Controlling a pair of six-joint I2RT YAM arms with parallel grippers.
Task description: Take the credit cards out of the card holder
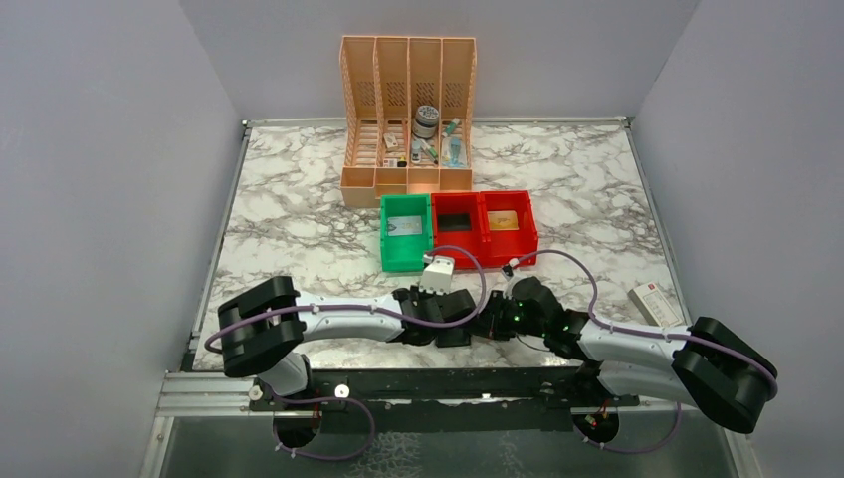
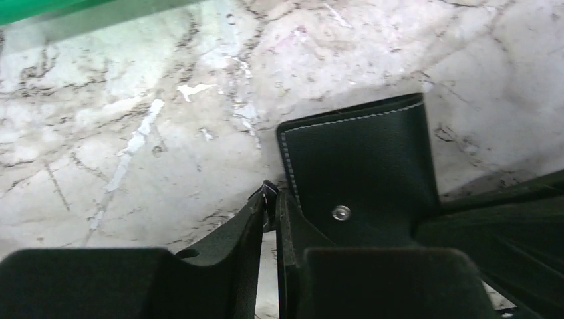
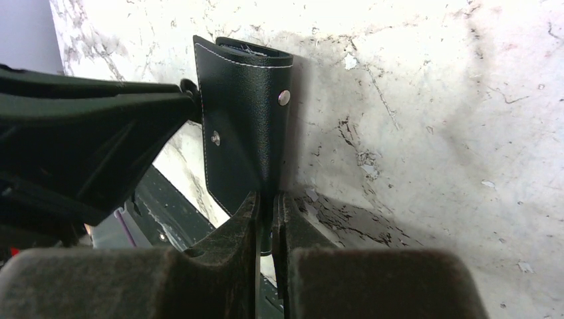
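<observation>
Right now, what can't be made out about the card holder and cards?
- Credit cards: none visible in the card holder; the card holder shows only its closed outside in both wrist views.
- Top view: card holder partly hidden under left hand and right hand.
- Green bin, red bins: contents too small, top view.

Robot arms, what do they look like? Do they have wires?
The left arm and right arm are pale grey tubes with chunky black joints. Thin purple cables loop along both. The left claw and right claw each have two flat black fingers. A small white box sits by the left wrist, and tiny green lights glow on the right wrist.
</observation>
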